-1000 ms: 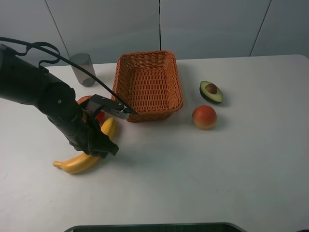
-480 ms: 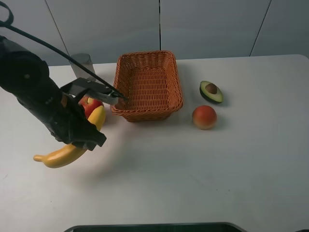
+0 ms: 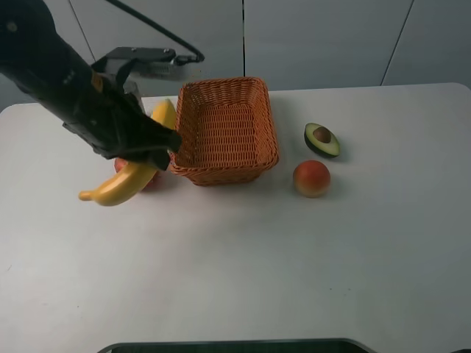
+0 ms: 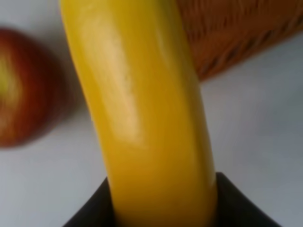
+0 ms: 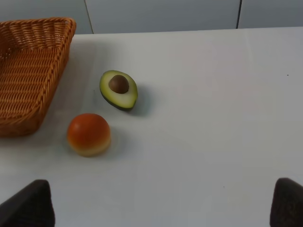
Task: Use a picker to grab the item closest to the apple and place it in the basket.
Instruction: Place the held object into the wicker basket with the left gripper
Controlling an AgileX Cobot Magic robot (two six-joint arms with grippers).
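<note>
My left gripper is shut on a yellow banana and holds it in the air just left of the wicker basket. The banana fills the left wrist view between the dark fingers, with the basket's wall close beside it. The red apple lies on the table below; from above only its edge shows past the arm. My right gripper is open over the table with nothing in it, away from the basket.
A halved avocado and a round orange-red fruit lie right of the basket; both show in the right wrist view, avocado and fruit. The white table stretches toward the front.
The left arm has lifted the banana off the table and carried it up and back, to the basket's left wall. The apple stayed where it was.
</note>
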